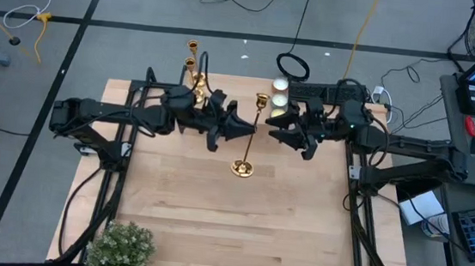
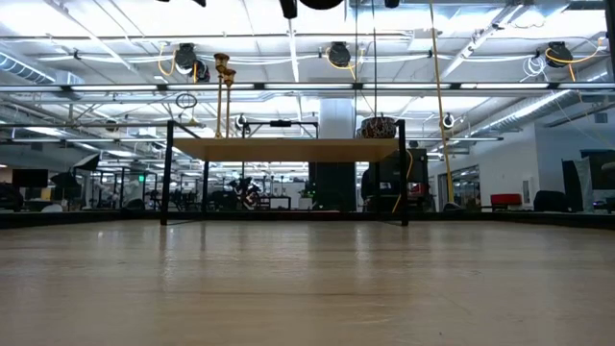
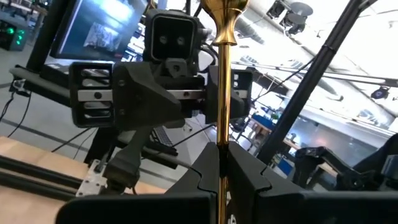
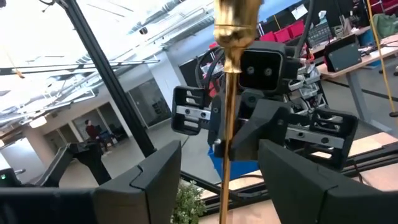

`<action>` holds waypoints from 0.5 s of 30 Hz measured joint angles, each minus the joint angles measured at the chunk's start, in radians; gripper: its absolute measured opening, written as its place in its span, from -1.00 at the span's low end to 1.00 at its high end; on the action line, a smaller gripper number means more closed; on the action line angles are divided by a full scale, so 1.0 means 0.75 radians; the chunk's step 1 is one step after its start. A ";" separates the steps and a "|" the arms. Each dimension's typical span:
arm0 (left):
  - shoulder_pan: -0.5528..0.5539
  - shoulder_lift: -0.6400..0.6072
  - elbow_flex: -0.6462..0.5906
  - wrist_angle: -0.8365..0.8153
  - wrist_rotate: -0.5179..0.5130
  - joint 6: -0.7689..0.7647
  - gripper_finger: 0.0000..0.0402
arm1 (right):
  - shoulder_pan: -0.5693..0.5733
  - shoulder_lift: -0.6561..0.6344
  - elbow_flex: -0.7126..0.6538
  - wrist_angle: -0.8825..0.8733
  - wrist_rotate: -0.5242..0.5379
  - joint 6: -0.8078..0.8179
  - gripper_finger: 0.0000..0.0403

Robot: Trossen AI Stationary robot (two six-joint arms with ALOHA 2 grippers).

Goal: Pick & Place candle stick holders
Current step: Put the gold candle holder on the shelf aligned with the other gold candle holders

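Note:
My left gripper (image 1: 246, 132) is shut on a tall gold candle stick holder (image 1: 253, 134) above the middle of the table. In the high view its cup (image 1: 262, 100) points toward the far edge and its round base (image 1: 242, 168) toward the near edge. My right gripper (image 4: 229, 186) faces it from the table's right, open. Its fingers stop just short of the stem (image 4: 229, 124) without touching it. Two more gold holders (image 1: 194, 67) stand at the table's far left. My left gripper pinches the holder's thin stem (image 3: 222, 134) between its two fingers, about midway along it. The fingers come level from the table's left and lie across the stem. The holder is tilted, and the low view shows no base on the tabletop.
Small round candles (image 1: 280, 94) sit at the far edge behind my right gripper. A potted plant (image 1: 120, 248) stands at the near left corner. The wooden tabletop (image 1: 238, 228) lies bare toward the near edge. Cables and a keyboard lie beyond the table's right side.

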 joint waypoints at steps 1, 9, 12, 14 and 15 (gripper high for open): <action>-0.003 0.000 0.000 0.002 -0.002 0.002 -0.94 | 0.000 0.000 0.000 0.000 0.001 0.006 0.04; -0.024 0.000 0.000 0.001 -0.029 0.001 -0.94 | 0.002 0.077 0.002 0.078 -0.006 0.065 0.04; -0.032 0.000 0.000 -0.001 -0.049 0.001 -0.94 | 0.017 0.104 0.002 0.143 -0.007 0.084 0.04; -0.040 0.000 0.000 -0.001 -0.067 0.001 -0.94 | 0.022 0.106 0.002 0.166 -0.006 0.084 0.04; -0.044 0.000 0.000 -0.001 -0.070 0.001 -0.94 | 0.022 0.106 0.002 0.174 -0.006 0.084 0.04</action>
